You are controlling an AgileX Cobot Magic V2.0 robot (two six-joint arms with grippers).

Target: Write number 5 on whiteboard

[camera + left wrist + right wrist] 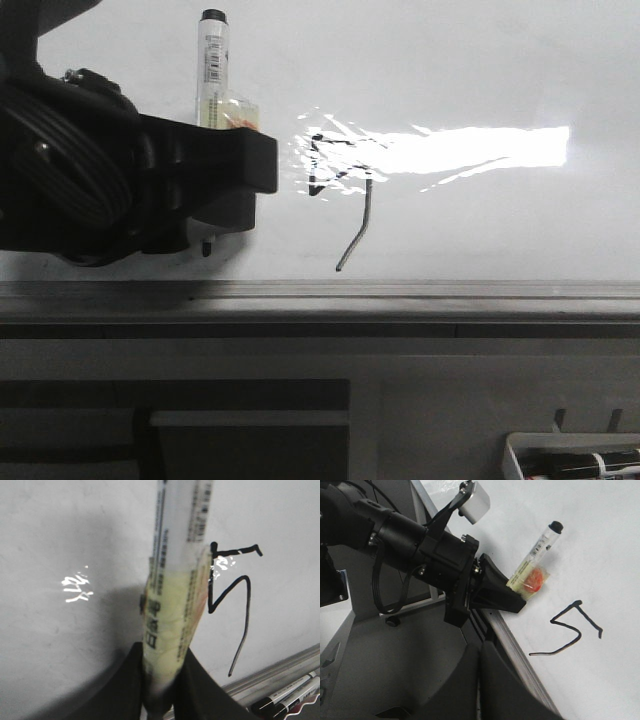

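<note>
The number 5 (340, 190) sits mid whiteboard (480, 70), partly under glare, w/ my left gripper (232, 150) just beside it clamped on a marker (212, 65), my right gripper (479, 652) pressed together & empty, and a tray (520, 455) w/ spare markers (590, 465) below the rail.

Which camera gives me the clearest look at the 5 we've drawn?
The right wrist view: the number 5 sits whole, sharp and unobstructed on plain white. The left wrist view also shows it, but the marker covers its edge. In the front view, glare on the whiteboard washes out its top.
</note>
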